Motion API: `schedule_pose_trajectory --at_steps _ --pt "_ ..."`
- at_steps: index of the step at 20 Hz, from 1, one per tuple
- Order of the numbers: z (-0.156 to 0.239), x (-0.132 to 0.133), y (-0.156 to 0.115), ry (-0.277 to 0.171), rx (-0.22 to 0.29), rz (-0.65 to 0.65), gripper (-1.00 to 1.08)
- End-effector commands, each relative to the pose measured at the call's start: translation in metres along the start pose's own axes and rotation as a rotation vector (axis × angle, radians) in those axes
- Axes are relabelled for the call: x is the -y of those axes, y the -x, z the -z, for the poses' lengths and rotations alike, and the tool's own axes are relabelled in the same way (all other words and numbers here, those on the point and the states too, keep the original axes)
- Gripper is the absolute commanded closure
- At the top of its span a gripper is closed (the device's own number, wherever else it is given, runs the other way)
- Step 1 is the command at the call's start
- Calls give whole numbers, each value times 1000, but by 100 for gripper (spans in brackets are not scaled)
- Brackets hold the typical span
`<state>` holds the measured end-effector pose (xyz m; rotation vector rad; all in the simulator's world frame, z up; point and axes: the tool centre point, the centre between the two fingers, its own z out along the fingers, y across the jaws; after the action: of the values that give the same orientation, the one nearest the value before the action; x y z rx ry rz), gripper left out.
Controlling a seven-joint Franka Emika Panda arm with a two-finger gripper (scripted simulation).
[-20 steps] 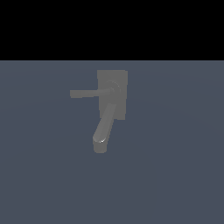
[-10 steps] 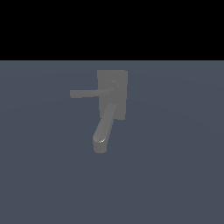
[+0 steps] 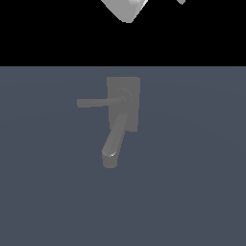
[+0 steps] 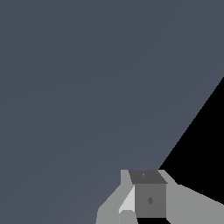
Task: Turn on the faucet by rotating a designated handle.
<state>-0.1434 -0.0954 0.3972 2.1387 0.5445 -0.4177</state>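
1. Spout (image 3: 113, 144): the part of the faucet (image 3: 122, 111) nearest the exterior camera. Thick and rounded, it runs from the plate below the hub toward the viewer, slanting a little to the exterior view's left. A small bright highlight sits near its blunt tip.
2. Hub (image 3: 124, 98): round boss on the plate, from which the handle springs.
3. Handle (image 3: 95, 103): thin straight grey bar, slimmer than the spout. It sticks out sideways from the hub toward the exterior view's left, roughly level, and ends well clear of the plate's edge. Nothing touches it.
4. Plate (image 3: 131, 85): flat rectangular back plate behind the hub, upright in the picture, the same matte grey as the rest of the faucet.
5. Floor (image 3: 192, 182): plain blue-grey surface on all sides of the faucet. Beyond the faucet it ends in a straight edge against black.
6. Arm (image 3: 126, 9): a pale grey angular piece at the top edge of the exterior view, beyond the faucet and well apart from it; only this fragment and a small tip to its right show.
7. Gripper (image 4: 144, 197): seen only in the wrist view, as grey blocky parts over the floor. Whether its fingers are apart or together cannot be told. The faucet is out of this view.
8. Writing: no brand, label or lettering is legible on any part.
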Motion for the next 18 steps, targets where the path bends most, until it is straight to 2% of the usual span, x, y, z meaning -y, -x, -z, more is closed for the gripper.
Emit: schedule_pose_trajectory --at_steps 1,12,18 --pt "-2 -4 -9 66 13 39 108" --pt "-5 -16 -56 344 51 218 108" --pt "-3 -18 -80 463 57 299 108"
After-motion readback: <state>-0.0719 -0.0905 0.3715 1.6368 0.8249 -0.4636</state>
